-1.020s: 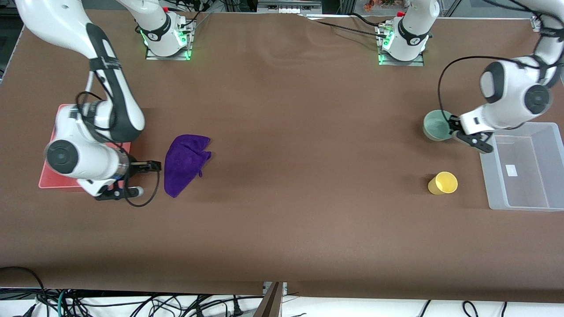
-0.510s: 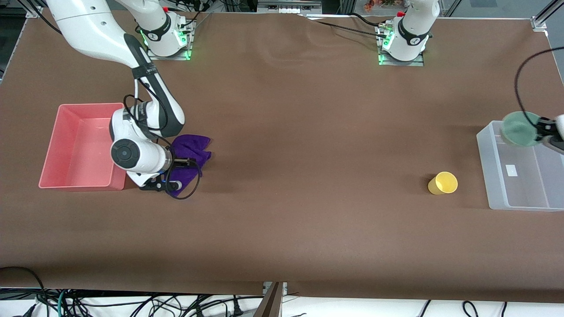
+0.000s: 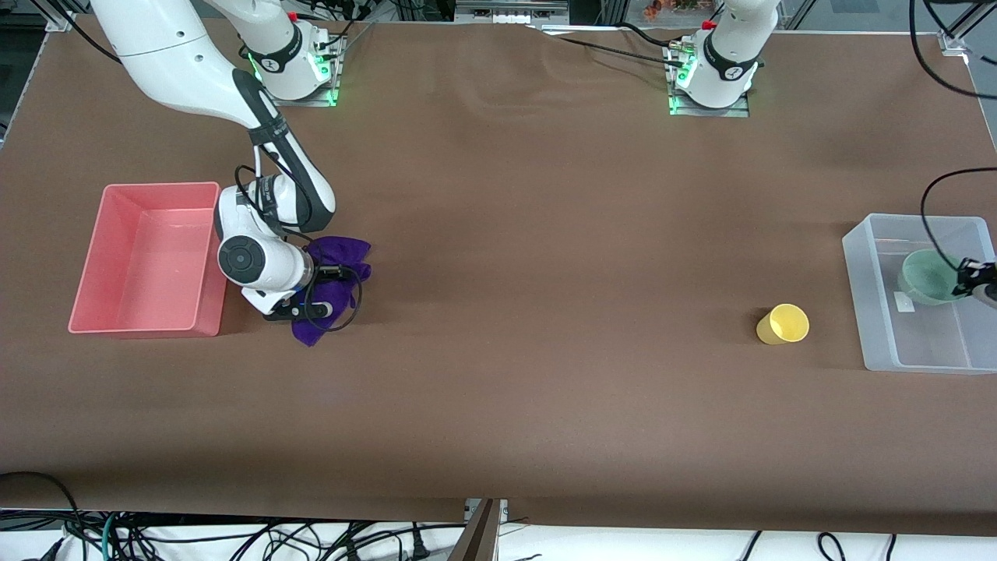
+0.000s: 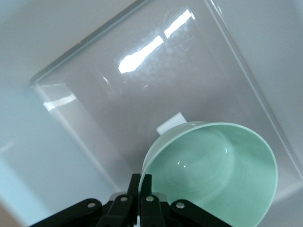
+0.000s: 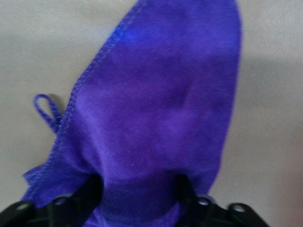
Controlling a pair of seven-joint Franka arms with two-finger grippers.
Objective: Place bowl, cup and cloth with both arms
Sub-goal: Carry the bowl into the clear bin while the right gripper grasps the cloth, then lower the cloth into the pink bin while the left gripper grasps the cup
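Observation:
The pale green bowl (image 3: 927,276) hangs tilted inside the clear bin (image 3: 857,296), held by its rim. My left gripper (image 3: 970,276) is shut on that rim; the left wrist view shows the fingertips (image 4: 142,182) pinching the bowl (image 4: 218,175) wall above the bin floor (image 4: 142,94). The purple cloth (image 3: 343,253) lies bunched on the table next to the pink bin. My right gripper (image 3: 318,300) is down on it, open, with its fingers (image 5: 92,189) apart on either side of a cloth (image 5: 161,94) fold. The yellow cup (image 3: 783,323) stands upright on the table near the clear bin.
An open pink bin (image 3: 86,323) stands at the right arm's end of the table, close beside the right gripper. The clear bin stands at the left arm's end. The brown table (image 3: 545,273) lies between them.
My left gripper lifted the bowl off the table and carried it over and down into the clear bin. My right gripper moved down onto the cloth.

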